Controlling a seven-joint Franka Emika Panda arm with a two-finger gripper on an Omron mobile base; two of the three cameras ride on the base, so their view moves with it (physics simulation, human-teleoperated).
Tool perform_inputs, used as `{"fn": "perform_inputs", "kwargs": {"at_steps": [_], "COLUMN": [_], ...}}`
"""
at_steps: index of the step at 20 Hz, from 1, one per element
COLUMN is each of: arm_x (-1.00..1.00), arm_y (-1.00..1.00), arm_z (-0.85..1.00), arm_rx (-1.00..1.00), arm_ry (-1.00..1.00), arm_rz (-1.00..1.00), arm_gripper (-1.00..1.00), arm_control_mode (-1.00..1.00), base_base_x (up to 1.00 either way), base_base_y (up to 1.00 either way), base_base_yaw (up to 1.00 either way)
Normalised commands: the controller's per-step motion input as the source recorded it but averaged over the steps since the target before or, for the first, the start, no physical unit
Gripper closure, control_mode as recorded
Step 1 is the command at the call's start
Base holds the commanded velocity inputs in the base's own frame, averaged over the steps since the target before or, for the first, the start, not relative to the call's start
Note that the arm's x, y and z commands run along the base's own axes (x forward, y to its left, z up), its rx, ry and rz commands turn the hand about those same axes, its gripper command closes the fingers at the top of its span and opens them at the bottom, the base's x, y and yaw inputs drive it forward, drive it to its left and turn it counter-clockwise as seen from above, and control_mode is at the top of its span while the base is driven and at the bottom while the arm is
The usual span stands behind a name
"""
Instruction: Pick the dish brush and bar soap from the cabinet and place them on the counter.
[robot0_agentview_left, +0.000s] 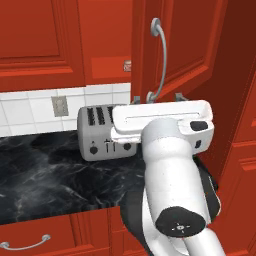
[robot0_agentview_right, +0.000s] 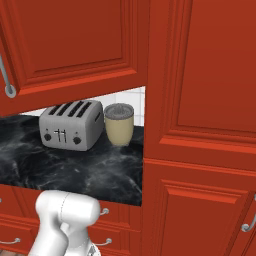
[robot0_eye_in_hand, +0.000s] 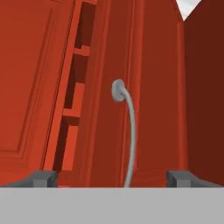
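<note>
1. Our end effector (robot0_eye_in_hand: 112, 178) has its fingers spread wide with nothing between them. It sits right in front of the cabinet (robot0_agentview_left: 200, 45) door, lined up on the silver handle (robot0_eye_in_hand: 127, 131), which runs down between the two tips.

2. First worry: the handle is thin and curved. If we close a bit off-centre, the fingers could slide along the bow and we'd lose the pull partway.

3. The door already stands partly swung out in the left base view, so pulling along the wrong arc could drag the hand against the panel or jam the hinge.

4. The arm's forearm is to the right of the toaster (robot0_agentview_left: 102, 132) in the left base view. A wide swing with the door could clip it and shove it across the surface (robot0_agentview_left: 45, 165).

5. There's also a beige cup (robot0_agentview_right: 119, 124) just beside the toaster in the right base view. It's upright and looks easy to tip if anything bumps it.

6. Task stuff: we think the small tan-reddish bit (robot0_agentview_left: 128, 65) on the shelf inside the opening is the soap, but it's too tiny to be sure. We can't pick out the brush from here.

7. Writing: no brands or labels readable anywhere. The toaster front has knobs and marks, nothing legible.
</note>
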Motion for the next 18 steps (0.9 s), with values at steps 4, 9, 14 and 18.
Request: {"fn": "perform_inputs", "kwargs": {"at_steps": [4, 9, 14, 18], "arm_x": [0.00, 0.10, 0.20, 0.35], "arm_y": [0.49, 0.48, 0.40, 0.16], "arm_z": [-0.03, -0.07, -0.08, -0.10], "arm_rx": [0.00, -0.01, -0.02, -0.06], "arm_ry": [-0.03, -0.02, -0.01, 0.00], "arm_rz": [-0.20, -0.20, -0.21, -0.26], "arm_gripper": [-1.00, -1.00, -1.00, -1.00], "arm_control_mode": [-1.00, -1.00, -1.00, -1.00], "base_base_x": [0.00, 0.00, 0.00, 0.00], "base_base_y": [0.00, 0.00, 0.00, 0.00], "base_base_yaw": [0.00, 0.00, 0.00, 0.00]}}
